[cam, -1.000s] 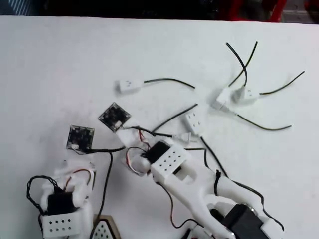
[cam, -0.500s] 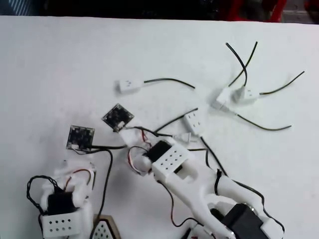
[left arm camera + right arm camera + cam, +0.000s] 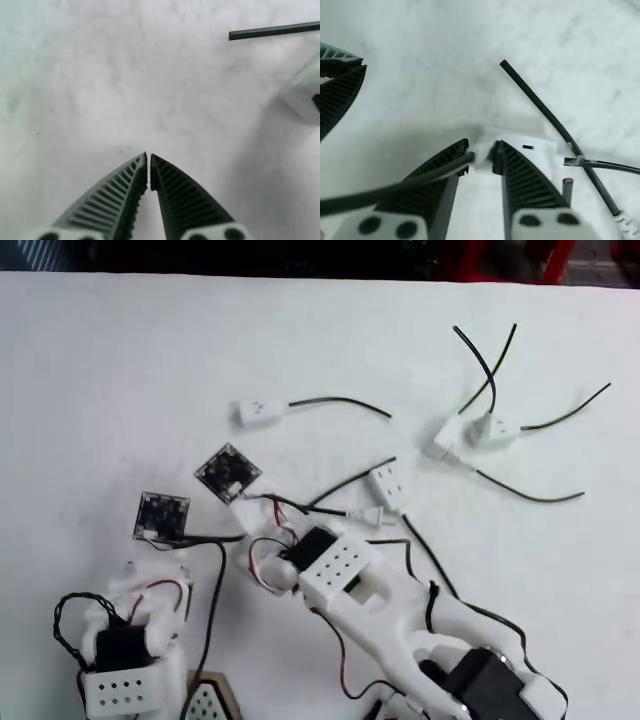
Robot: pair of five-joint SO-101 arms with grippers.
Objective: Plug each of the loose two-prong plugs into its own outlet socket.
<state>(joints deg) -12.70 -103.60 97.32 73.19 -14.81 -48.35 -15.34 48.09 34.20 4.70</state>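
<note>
A white table [image 3: 120,360] is seen spread across nearly the whole high view, its surface faintly mottled with grey. Beyond its far edge a dark strip of room is shown. A red object [image 3: 505,258] is set in that strip toward the right, and a blue-striped patch [image 3: 28,252] is seen at its left corner. A tan-rimmed piece [image 3: 207,702] with a white dotted face is cut off at the near edge.
</note>
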